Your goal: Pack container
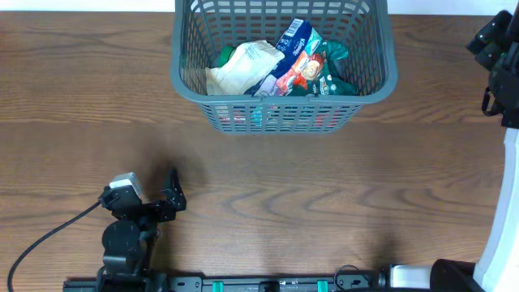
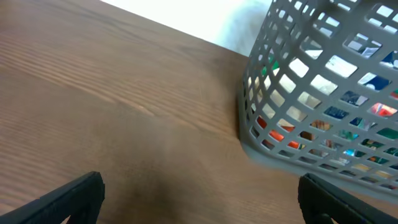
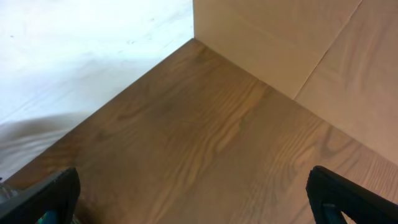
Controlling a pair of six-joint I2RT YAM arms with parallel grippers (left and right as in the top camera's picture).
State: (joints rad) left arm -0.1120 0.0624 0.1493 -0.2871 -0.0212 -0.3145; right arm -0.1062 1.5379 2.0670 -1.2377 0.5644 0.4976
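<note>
The container [image 1: 280, 113] stands ahead and to the right of the left hand [image 1: 169, 199], which sits low by the table's [image 1: 81, 97] near edge, fingers spread wide and empty. Farther back, snack packets [image 1: 296, 61] fill the basket at the far edge. The right hand [image 3: 199, 208], also spread and empty, hovers well apart at the far right corner.

Overhead, the far rim of the basket [image 1: 280, 107] is cut off at the top edge, the print on its packets [image 1: 296, 65] is too small to read, the right arm [image 1: 496, 45] runs off right, and both wrist views crop the jaws.
</note>
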